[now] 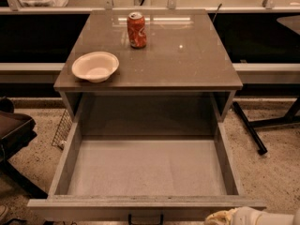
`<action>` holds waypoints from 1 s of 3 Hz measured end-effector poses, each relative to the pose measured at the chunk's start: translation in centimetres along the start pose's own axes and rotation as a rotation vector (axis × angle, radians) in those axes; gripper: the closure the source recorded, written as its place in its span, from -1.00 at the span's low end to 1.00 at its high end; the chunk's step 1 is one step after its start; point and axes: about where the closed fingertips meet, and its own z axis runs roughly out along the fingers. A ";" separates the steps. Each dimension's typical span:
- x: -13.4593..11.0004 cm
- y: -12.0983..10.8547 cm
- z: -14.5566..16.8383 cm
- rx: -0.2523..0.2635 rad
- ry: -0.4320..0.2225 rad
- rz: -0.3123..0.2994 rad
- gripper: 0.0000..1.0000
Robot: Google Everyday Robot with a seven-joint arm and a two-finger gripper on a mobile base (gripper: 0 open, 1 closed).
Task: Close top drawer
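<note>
The top drawer [145, 165] is pulled far out of the grey cabinet toward me. Its pale grey inside is empty. Its front rim [140, 202] runs along the bottom of the camera view, with the small dark handle [146, 218] centred just below it. My gripper [221, 217] shows only as a pale tip and white arm at the bottom right edge. It is just in front of the drawer's front, to the right of the handle. The two lower drawers are out of view.
On the cabinet top [187, 55] stand a red soda can [136, 30] at the back and a white bowl [95, 66] at the front left. A dark chair [11, 135] is at the left, black stand legs [251, 130] at the right.
</note>
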 end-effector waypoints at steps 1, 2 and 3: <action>-0.7 -2.9 2.4 0.001 0.009 -0.025 1.00; -0.7 -3.0 2.5 0.000 0.009 -0.025 1.00; -0.8 -4.8 4.1 -0.011 0.016 -0.017 1.00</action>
